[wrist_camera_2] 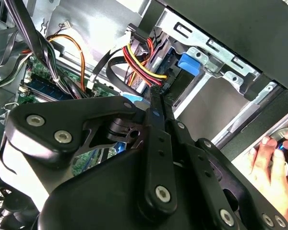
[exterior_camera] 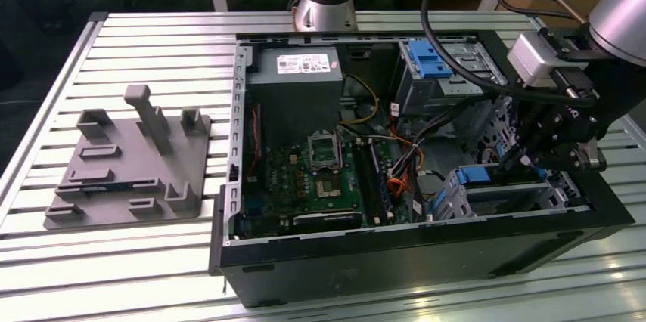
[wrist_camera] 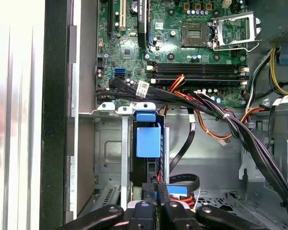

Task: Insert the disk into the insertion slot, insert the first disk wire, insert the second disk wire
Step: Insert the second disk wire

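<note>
The disk (wrist_camera: 148, 141), in its blue carrier, sits inside the insertion slot (wrist_camera: 110, 143), a silvery cage at the case's front corner (exterior_camera: 525, 197). Its blue tab (wrist_camera_2: 189, 63) shows past the cage frame. My gripper (exterior_camera: 513, 162) hangs just over the disk's end, on the exterior view's right. Its fingers (wrist_camera_2: 156, 103) are pressed together, and the black plug of a red, yellow and black disk wire (wrist_camera_2: 149, 67) sits at their tips beside the disk. A blue-ended flat black disk wire (wrist_camera: 178, 190) lies loose close to the gripper (wrist_camera: 156, 186).
A taller metal bay with a blue latch (exterior_camera: 424, 57) and a grey power-supply box (exterior_camera: 298, 61) stand at the case's back. The motherboard (exterior_camera: 313, 178) and cable bundles (wrist_camera: 240, 129) fill the middle. A grey fixture (exterior_camera: 121, 163) lies outside. A person's hand (wrist_camera_2: 278, 158) rests near the case edge.
</note>
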You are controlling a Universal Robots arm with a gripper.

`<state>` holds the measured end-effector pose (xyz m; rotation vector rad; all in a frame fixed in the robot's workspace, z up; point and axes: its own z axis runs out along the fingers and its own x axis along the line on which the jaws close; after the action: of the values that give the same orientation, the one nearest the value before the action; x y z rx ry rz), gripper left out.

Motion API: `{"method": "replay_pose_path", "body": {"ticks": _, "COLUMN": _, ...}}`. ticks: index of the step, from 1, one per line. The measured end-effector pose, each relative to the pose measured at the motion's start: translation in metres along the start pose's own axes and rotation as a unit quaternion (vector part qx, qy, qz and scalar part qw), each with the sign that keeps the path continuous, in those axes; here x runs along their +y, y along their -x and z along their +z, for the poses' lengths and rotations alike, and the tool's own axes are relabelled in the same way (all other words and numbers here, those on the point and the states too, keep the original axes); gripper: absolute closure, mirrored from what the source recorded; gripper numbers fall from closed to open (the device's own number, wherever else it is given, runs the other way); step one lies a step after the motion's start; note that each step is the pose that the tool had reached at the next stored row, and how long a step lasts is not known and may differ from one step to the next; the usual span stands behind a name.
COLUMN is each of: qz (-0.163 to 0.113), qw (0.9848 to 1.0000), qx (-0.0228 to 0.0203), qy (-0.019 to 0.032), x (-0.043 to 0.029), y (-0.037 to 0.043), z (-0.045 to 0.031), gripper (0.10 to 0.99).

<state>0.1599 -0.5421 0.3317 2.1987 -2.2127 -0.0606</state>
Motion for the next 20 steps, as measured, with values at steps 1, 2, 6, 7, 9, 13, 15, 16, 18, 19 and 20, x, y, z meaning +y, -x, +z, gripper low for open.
{"method": "replay_pose_path", "body": {"ticks": 1, "qz": 0.0, "qw": 1.0, "qx": 0.0001, "qy": 0.0, "x": 0.0, "y": -0.0001, "z": 0.0003, "gripper": 0.945}}
{"method": "replay_pose_path", "body": {"ticks": 2, "qz": 0.0, "qw": 1.0, "qx": 0.0001, "qy": 0.0, "x": 0.0, "y": -0.0004, "z": 0.0007, "gripper": 0.945}}
{"method": "replay_pose_path", "body": {"ticks": 6, "qz": 0.0, "qw": 1.0, "qx": -0.0014, "qy": 0.0001, "x": 0.0, "y": -0.0013, "z": 0.0018, "gripper": 0.933}}
{"method": "replay_pose_path", "body": {"ticks": 7, "qz": 0.0, "qw": 1.0, "qx": -0.0017, "qy": 0.0001, "x": 0.0, "y": -0.0013, "z": 0.0019, "gripper": 0.875}}
{"method": "replay_pose_path", "body": {"ticks": 9, "qz": 0.0, "qw": 1.0, "qx": -0.0018, "qy": 0.0, "x": 0.0, "y": -0.0015, "z": 0.0018, "gripper": 0.816}}
{"method": "replay_pose_path", "body": {"ticks": 13, "qz": 0.0, "qw": 1.0, "qx": -0.0017, "qy": 0.0, "x": 0.0, "y": -0.0015, "z": 0.0004, "gripper": 0.753}}
{"method": "replay_pose_path", "body": {"ticks": 15, "qz": 0.0, "qw": 1.0, "qx": -0.0022, "qy": 0.0, "x": 0.0001, "y": -0.0014, "z": -0.0032, "gripper": 0.753}}
{"method": "replay_pose_path", "body": {"ticks": 16, "qz": 0.0, "qw": 1.0, "qx": -0.0023, "qy": 0.0, "x": 0.0003, "y": -0.0014, "z": -0.0063, "gripper": 0.753}}
{"method": "replay_pose_path", "body": {"ticks": 18, "qz": 0.0, "qw": 1.0, "qx": -0.0023, "qy": 0.0, "x": 0.0007, "y": -0.0013, "z": -0.0153, "gripper": 0.753}}
{"method": "replay_pose_path", "body": {"ticks": 19, "qz": 0.0, "qw": 1.0, "qx": -0.0023, "qy": 0.0, "x": 0.0009, "y": -0.0012, "z": -0.0197, "gripper": 0.753}}
{"method": "replay_pose_path", "body": {"ticks": 20, "qz": 0.0, "qw": 1.0, "qx": -0.0024, "qy": 0.0, "x": 0.001, "y": -0.0011, "z": -0.0242, "gripper": 0.753}}
